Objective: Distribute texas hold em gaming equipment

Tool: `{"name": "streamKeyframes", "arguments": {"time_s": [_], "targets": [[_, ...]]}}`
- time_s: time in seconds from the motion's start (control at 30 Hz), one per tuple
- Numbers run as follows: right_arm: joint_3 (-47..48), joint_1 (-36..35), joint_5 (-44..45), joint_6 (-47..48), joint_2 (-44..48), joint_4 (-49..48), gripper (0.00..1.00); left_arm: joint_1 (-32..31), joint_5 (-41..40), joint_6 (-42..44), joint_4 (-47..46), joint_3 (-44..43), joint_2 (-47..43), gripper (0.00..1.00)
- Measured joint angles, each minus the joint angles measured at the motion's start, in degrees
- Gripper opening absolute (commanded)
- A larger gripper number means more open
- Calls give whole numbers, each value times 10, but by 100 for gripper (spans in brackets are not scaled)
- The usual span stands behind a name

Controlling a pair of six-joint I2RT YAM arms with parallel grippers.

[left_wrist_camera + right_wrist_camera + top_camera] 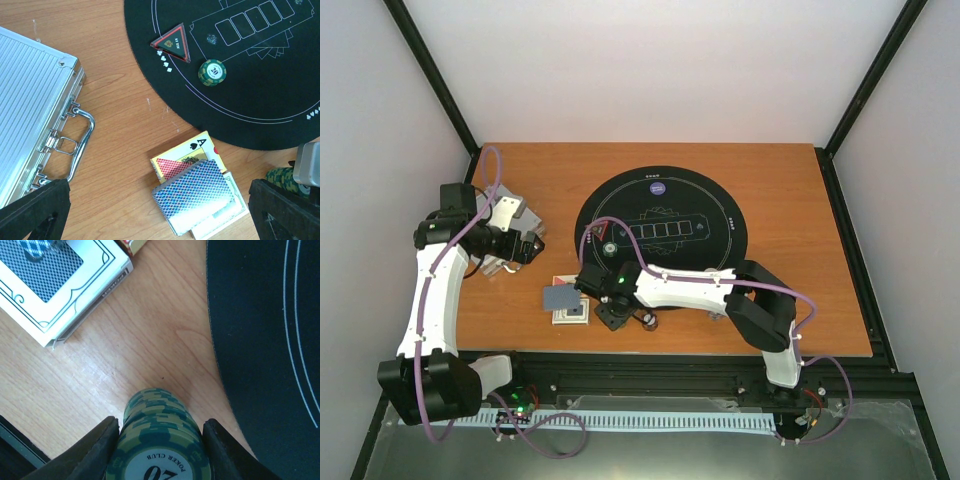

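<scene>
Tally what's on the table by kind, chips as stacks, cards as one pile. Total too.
Green chip stacks: 2 (mat stack, wood stack)
Triangular kitty marker: 1
Card pile, boxes included: 1
Silver case: 1
Black mat: 1
Other chip stacks, on wood near the front edge: 2
Total: at least 8
Round spots on the mat's far side are too small to tell, uncounted.

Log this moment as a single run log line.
right jaws: shut on green chip stack, beside mat | left jaws: open, empty | short green chip stack: standing on mat
</scene>
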State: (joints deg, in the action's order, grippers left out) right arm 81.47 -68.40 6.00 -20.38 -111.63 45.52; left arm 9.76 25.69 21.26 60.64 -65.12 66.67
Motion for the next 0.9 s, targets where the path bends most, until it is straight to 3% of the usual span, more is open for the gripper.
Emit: {"name": "streamKeyframes", "arguments": {"time_s": [0.4, 0.67, 0.9], "targets": [[90, 34, 25, 26, 11, 55, 11, 0, 0, 0, 0, 0, 0, 100], [231, 237, 42, 85, -35, 62, 11, 0, 10, 0, 5, -10, 7, 100], [462, 373, 54, 115, -236, 77, 13, 0, 18, 0, 8, -30, 27, 100]]}}
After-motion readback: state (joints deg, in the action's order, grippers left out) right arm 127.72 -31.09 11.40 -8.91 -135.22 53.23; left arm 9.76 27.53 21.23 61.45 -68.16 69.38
